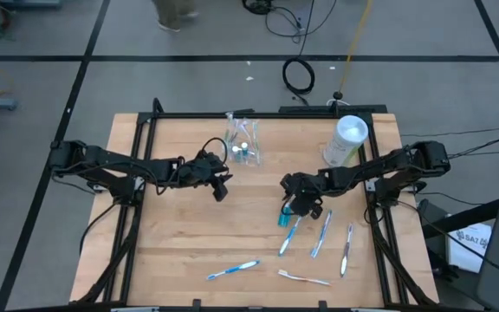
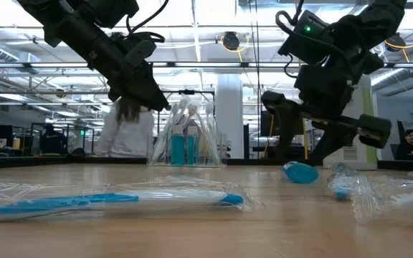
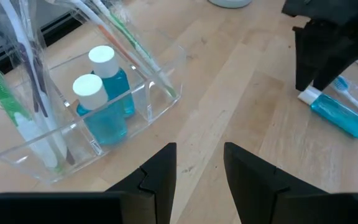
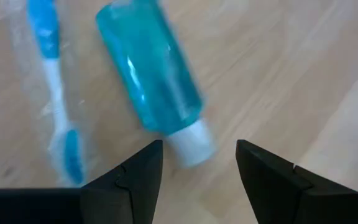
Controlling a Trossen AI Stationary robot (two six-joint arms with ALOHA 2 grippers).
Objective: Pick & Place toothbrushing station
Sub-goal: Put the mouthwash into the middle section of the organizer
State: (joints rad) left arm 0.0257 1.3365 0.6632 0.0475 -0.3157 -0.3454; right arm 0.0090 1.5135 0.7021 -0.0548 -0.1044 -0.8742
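Here teal tube (image 4: 149, 70) flat, cap toward right pincer (image 4: 199, 163).

Left arm (image 1: 111, 165) comes in from the tabletop's left edge, stretched toward the middle, wrist bent slightly down. Left gripper (image 1: 221, 189) hangs over the tabletop left of centre, above the wood, fingers (image 3: 160, 177) parted with a plain gap between them, nothing held. Right arm (image 1: 388, 169) reaches in from the right edge, angled toward the centre and down. Right gripper (image 1: 300, 206) sits low just right of centre, close to the wood, fingers (image 4: 135, 177) partly open, nothing clamped between them. The two grippers are well apart, facing roughly toward each other.
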